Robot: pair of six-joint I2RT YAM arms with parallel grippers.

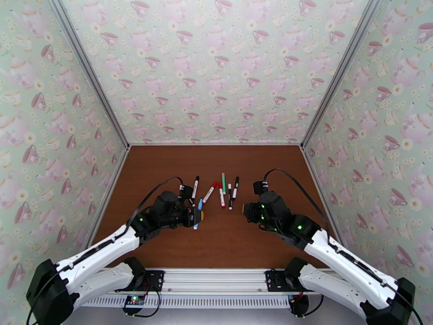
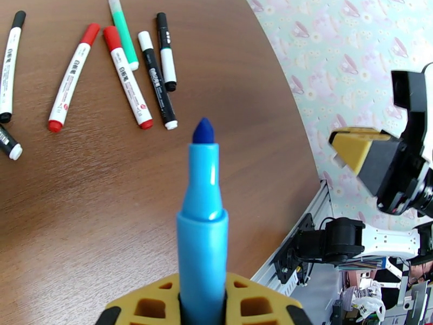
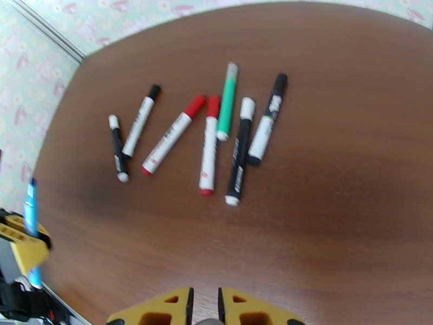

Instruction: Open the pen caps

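left gripper (image 2: 203, 301) clamped on blue pen (image 2: 202, 212), tip bare, held above table (image 2: 108, 223); right gripper (image 3: 204, 307) pinched narrow, can't tell if anything's in it; other pens (image 3: 208, 144) lying mid-table, caps (image 3: 196, 105) on; risk imo: bare tip smearing wood if arm dips; pen slipping if grip's loose

7 pens (image 3: 208, 144) lie on table (image 3: 325, 239).
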